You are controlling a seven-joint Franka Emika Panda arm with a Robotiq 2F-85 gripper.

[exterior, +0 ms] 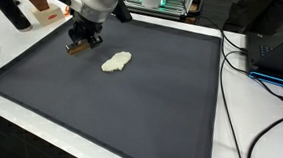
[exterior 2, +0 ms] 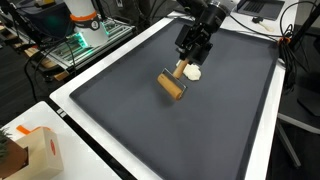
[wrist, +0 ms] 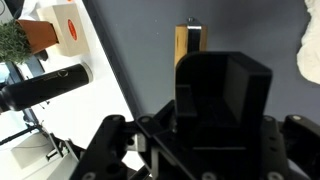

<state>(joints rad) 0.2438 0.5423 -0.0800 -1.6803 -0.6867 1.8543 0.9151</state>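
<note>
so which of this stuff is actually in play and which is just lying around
In play: gripper, wooden roller held in it.
Lying about: white lump on the mat, red-and-white box, potted plant, black cylinder.

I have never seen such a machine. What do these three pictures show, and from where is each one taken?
This is one robot arm with a claw at its end. Two pictures come from cameras outside the robot, viewing the same dark mat from different places. The third comes from a camera on the wrist, looking past the claw's black body. On the mat lies a pale soft lump. The claw holds a wooden roller by its handle. A cream box stands beside the mat.
</note>
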